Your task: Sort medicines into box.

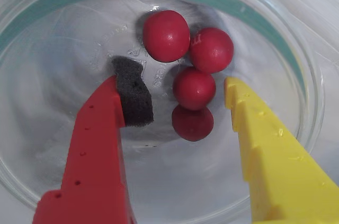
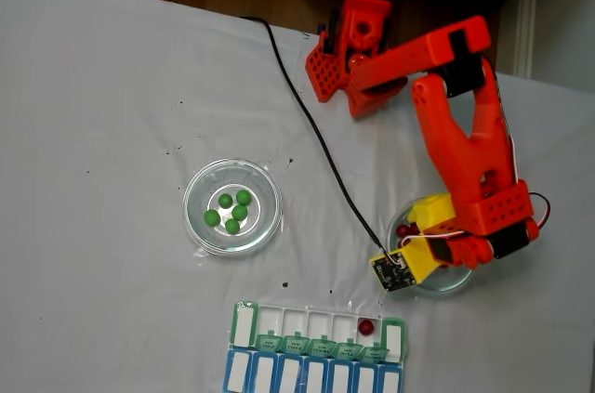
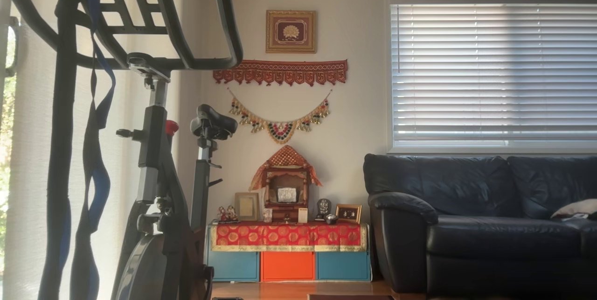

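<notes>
Gripper: the gripper (image 1: 183,94) hangs low inside a round glass dish (image 1: 296,49); its two fingers stand wide apart and hold nothing; the red finger (image 1: 98,144) with its dark foam pad (image 1: 132,91) is on the left in the wrist view; the yellow finger (image 1: 270,150) is on the right.

Red balls: four red balls lie in the dish in the wrist view; two sit in the gap between the fingers, one (image 1: 194,88) just above the other (image 1: 193,123); two more (image 1: 166,35) (image 1: 211,50) lie past the fingertips, touching each other.

Which way: the balls are round, so no side is the long side; the two near balls make a line that runs along the gap, a bit nearer the yellow tip than the foam pad; I think closing now could catch both or push one out, so the fingers need to line up on just one.

Room: the dish wall curves close behind the far balls; the floor is bare on the left and at the bottom in the wrist view.

Box: the pill box (image 2: 244,323) lies below the dishes in the fixed view; one red ball (image 2: 366,326) already sits in a white slot near its right end; the box is near the red dish.

Green balls: five green balls (image 2: 232,210) rest in another glass dish (image 2: 200,184), well apart to the left.

How far: I think the sorting has only just begun.
</notes>
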### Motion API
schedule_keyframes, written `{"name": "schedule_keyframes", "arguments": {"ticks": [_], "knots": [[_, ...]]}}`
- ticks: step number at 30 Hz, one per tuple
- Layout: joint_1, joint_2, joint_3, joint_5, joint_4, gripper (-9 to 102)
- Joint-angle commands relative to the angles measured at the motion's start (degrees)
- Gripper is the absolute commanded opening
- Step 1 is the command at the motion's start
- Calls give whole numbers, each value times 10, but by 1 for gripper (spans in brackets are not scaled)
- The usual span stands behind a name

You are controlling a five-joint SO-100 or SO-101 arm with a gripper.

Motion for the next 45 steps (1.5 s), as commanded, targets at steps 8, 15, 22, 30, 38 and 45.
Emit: {"name": "schedule_keyframes", "arguments": {"ticks": [8, 15, 22, 30, 38, 45], "knots": [[-4, 32, 3, 0, -7, 23], [-7, 30, 9, 6, -9, 21], [-11, 28, 17, 10, -15, 20], [-14, 27, 24, 11, -18, 15], [-17, 28, 29, 5, -21, 11], [-15, 38, 34, 11, -30, 1]]}}
